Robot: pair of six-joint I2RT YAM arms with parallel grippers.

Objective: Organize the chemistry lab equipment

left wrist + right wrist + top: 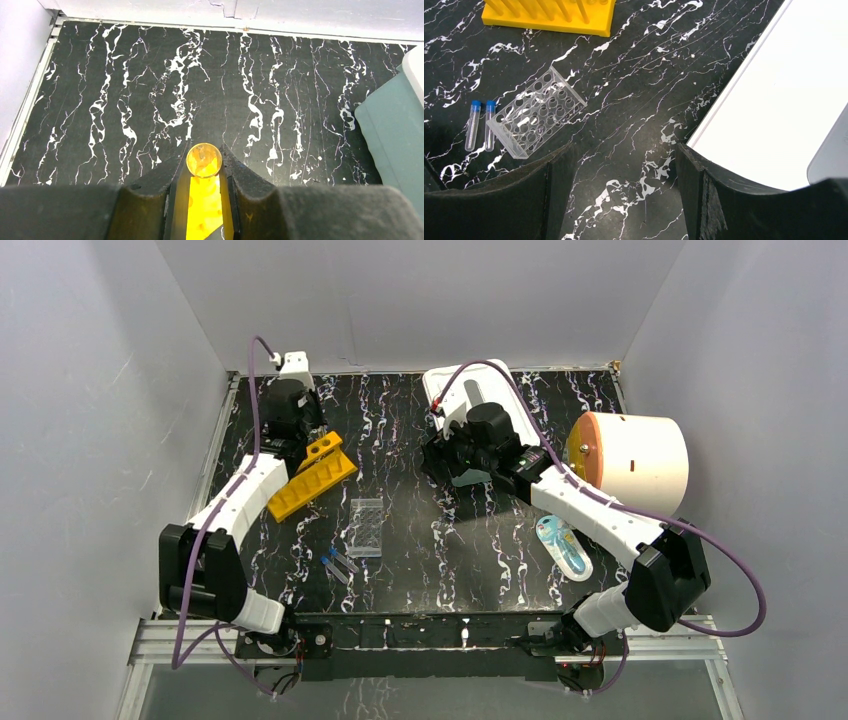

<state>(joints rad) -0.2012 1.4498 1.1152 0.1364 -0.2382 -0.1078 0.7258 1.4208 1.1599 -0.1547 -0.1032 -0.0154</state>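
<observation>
While left end effector clamps clear test tube, right end effector spread wide, holding nothing

A black marble-patterned tabletop with white veins fills the floor of a plain pale grey walled enclosure, and a silver metal rail runs along its near edge. At the far middle of the tabletop lies a flat white rectangular plastic tray, tilted slightly out of line with the back wall, with a grey slot in its surface. To the right of it, at the tabletop's right edge, a large white cylinder lies on its side with its orange round end face turned towards the tray, near it but apart.
</observation>
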